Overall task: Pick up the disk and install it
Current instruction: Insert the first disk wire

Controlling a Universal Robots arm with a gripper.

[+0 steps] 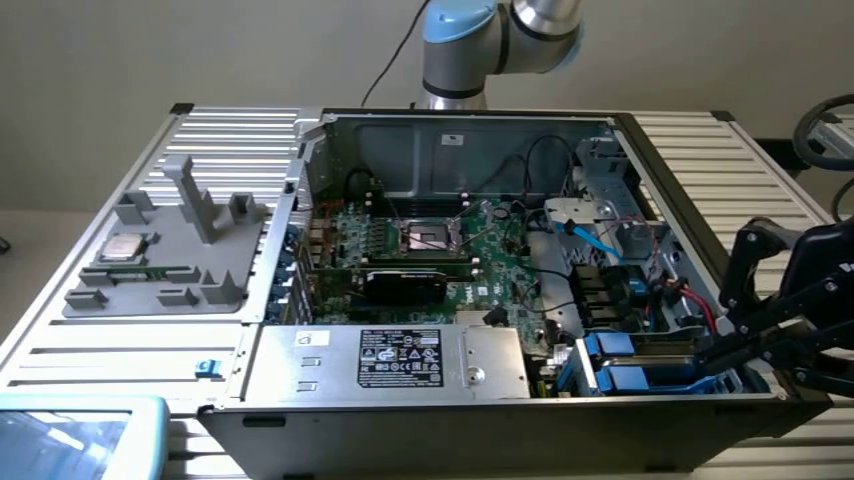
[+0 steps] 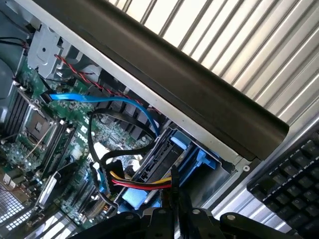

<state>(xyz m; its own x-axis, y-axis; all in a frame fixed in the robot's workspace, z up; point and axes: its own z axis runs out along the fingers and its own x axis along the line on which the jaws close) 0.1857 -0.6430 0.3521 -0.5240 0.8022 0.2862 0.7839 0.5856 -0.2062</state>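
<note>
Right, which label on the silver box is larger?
The black label with white print, centred on the silver box; the white sticker toward the exterior view's left is far smaller.

Disk (image 2: 157, 155) partly behind cables (image 2: 143, 182)

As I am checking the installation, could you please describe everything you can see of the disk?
The disk sits inside the computer case at its corner, on the exterior view's lower right. Bright blue plastic rails with end tabs frame it. The wrist view shows its body as a flat dark slab, with yellow, red and black wires beside it. The shut gripper reaches its blue end; whether it grips is unclear.
</note>
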